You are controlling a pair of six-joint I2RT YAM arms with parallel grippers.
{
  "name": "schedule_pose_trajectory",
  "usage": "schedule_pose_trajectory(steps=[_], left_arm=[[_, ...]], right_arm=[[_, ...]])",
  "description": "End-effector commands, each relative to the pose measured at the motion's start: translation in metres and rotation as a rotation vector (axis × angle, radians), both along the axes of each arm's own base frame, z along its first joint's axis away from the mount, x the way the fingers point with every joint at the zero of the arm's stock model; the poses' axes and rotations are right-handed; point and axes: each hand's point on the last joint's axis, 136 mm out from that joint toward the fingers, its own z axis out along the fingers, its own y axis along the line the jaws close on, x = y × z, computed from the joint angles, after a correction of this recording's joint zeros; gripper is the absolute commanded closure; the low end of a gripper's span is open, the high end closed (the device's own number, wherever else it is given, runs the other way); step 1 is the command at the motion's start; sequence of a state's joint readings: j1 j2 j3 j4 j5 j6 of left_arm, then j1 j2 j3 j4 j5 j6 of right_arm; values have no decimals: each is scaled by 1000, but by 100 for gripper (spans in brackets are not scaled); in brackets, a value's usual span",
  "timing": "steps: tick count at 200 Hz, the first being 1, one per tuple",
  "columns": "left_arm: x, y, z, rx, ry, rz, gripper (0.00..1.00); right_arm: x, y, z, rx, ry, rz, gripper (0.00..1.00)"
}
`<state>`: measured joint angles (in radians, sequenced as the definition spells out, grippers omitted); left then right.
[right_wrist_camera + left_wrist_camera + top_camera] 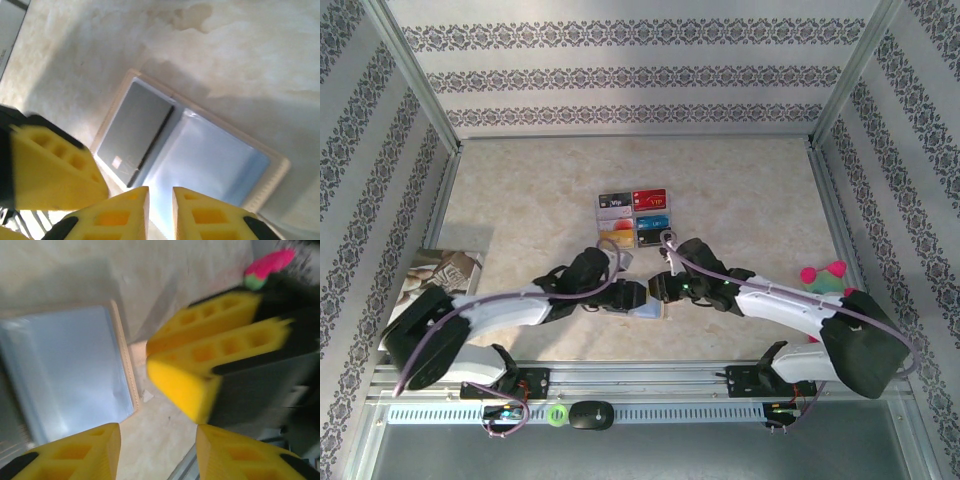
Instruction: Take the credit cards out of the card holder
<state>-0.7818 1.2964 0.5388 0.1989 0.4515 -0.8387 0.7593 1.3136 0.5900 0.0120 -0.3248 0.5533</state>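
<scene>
The card holder (200, 165) lies open and flat on the table, tan at the rim with grey-blue inner panels. A grey card (132, 130) with a dark stripe sits in its left pocket. My right gripper (160, 197) hovers over the holder's near edge, its jaws a narrow gap apart with nothing between them. My left gripper (157, 440) is open over the holder (70, 370). In the top view both grippers, left (638, 296) and right (663, 290), meet tip to tip over the holder (656, 310), which is mostly hidden.
Several colourful cards (633, 218) lie in a grid just behind the grippers. A printed booklet (440, 275) rests at the left wall. A pink and green plush toy (825, 275) sits at the right. Patterned walls close in three sides.
</scene>
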Motion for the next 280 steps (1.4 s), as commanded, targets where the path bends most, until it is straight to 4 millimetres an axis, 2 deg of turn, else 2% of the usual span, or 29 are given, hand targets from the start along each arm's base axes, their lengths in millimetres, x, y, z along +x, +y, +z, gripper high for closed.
schedule_pose_trajectory(steps=[1,24,53,80,102,138,169,189,224,245,280], left_arm=[[15,43,-6,129,-70,142,55],[16,60,-13,217,-85,157,52],[16,70,-31,273,-54,172,52],[15,79,-45,332,-57,178,49],[17,81,-47,358,-75,168,44],[20,88,-48,422,-123,151,35],[24,90,-56,494,-126,134,33],[23,81,-59,454,-115,120,31],[22,66,-59,435,-121,95,29],[20,61,-64,472,-131,78,33],[19,54,-55,465,-185,79,40]], right_arm=[[-13,26,5,40,34,99,82],[-21,27,-20,3,106,97,89],[-31,10,-57,-81,209,38,97],[-28,-6,-71,-163,206,-15,96],[-23,-7,-61,-178,167,-2,88],[-14,12,-15,-117,37,76,80],[-9,22,1,-109,-9,115,78],[-7,29,-1,-104,16,124,79],[-4,28,-8,-122,18,103,78],[-4,25,-11,-133,16,97,79],[-6,20,-15,-142,19,84,79]])
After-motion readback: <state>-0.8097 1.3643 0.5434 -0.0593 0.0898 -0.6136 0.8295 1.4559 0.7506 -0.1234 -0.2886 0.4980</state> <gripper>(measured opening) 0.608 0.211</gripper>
